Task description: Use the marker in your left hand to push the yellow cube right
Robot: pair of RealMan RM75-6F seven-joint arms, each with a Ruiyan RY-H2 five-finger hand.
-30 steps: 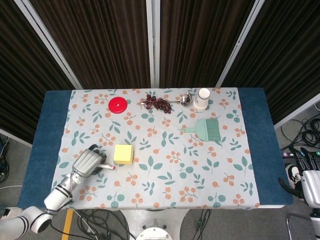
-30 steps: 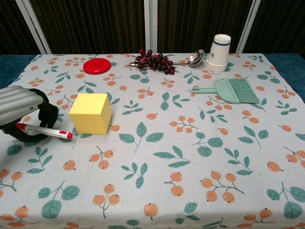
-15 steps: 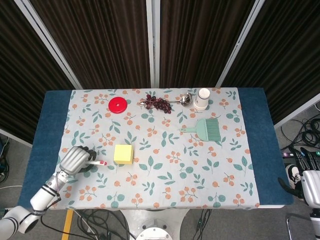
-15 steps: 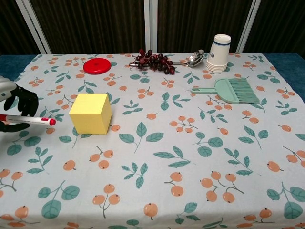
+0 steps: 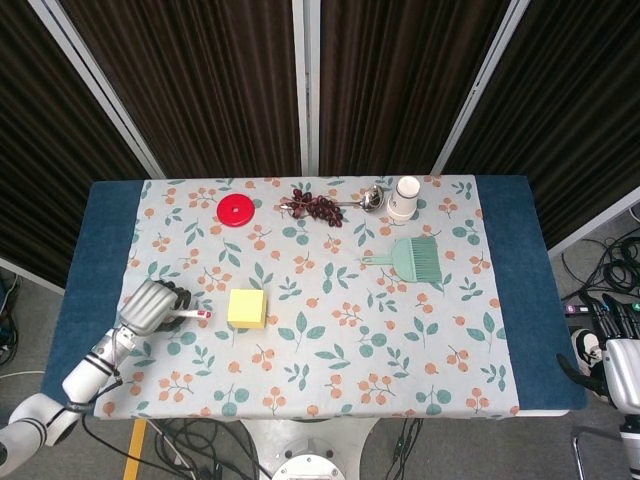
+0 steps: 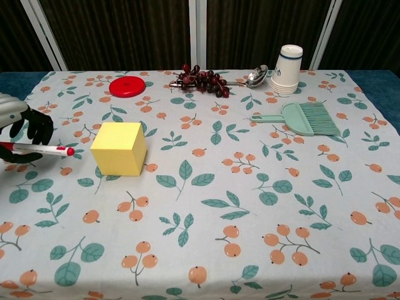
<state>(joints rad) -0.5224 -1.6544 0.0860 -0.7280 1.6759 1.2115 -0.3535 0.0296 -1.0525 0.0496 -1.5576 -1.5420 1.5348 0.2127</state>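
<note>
While the push is not yet begun, these are the facts of the scene:
Yellow cube (image 6: 119, 147): sits on the patterned cloth of the desk (image 5: 100, 235), toward its left side, well apart from the other items.
Marker (image 6: 37, 149): lies roughly level, its red cap pointing right at the cube's left face, near but not touching.
Left hand (image 5: 152, 307): fingers wrapped around the marker's barrel, just left of the cube.
Right hand (image 5: 622, 375): off the desk's right edge, mostly cut by the frame; whether it is clenched cannot be told.
Handling: the cube looks light, possibly foam, with flat faces; it should slide on the cloth, though the cloth may drag or bunch.
Contact point: low and central on the left face, so the cube neither tips nor spins.
Risk: the rounded cap could slip off a corner.
</note>
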